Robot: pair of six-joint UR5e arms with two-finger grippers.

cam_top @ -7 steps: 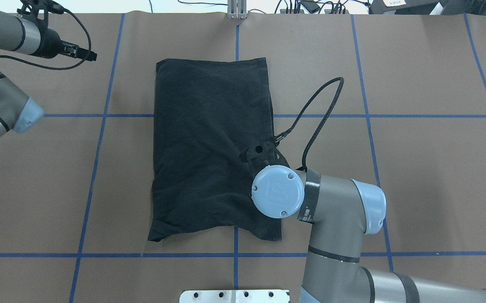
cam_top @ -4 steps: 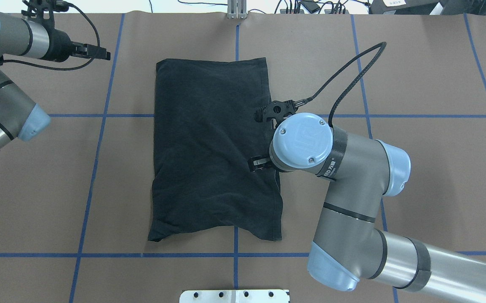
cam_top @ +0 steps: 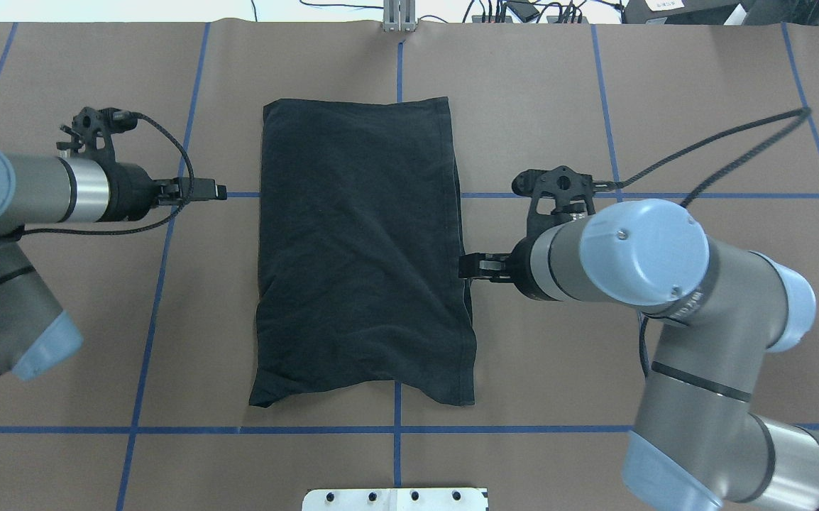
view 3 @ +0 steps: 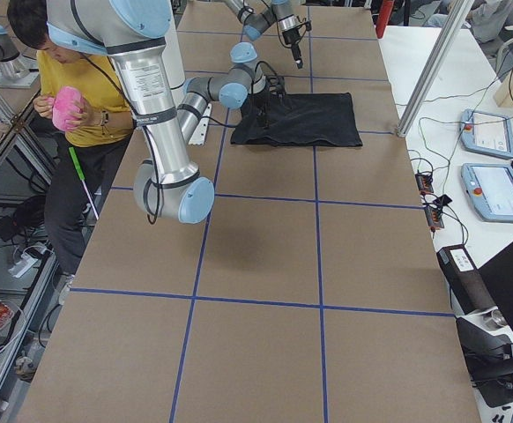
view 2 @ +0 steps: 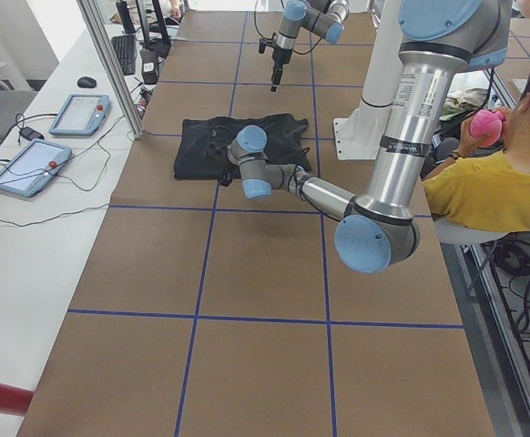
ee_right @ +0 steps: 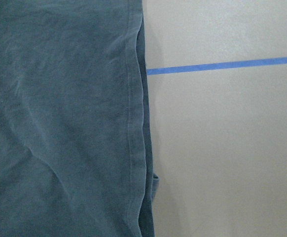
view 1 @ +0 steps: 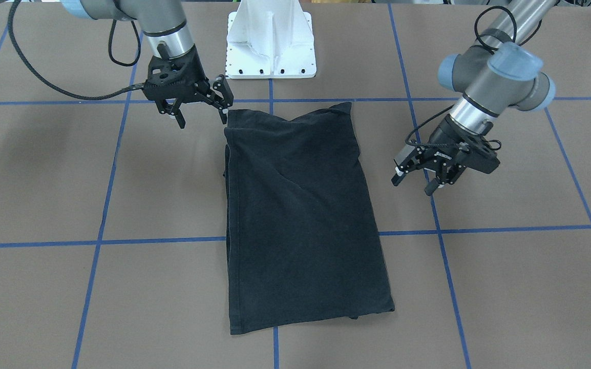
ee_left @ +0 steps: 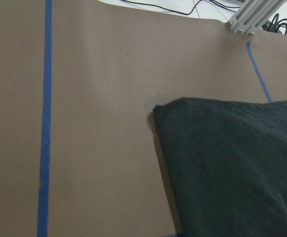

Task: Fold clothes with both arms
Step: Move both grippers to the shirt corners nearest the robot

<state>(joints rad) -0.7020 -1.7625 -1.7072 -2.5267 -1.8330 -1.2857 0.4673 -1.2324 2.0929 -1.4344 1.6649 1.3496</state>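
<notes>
A: Where is the T-shirt (cam_top: 360,248) found?
B: It is laid folded at the middle of the table (cam_top: 700,106), with only plain black cloth shown. It is cut off by the frame in both wrist views.
A: And the grippers?
B: The left gripper (view 1: 412,185) is held with fingers apart, off the T-shirt's left edge. The right gripper (view 1: 202,122) is spread too, just beside the right edge. The cloth is not touched, since its fingers are held well above the table.
</notes>
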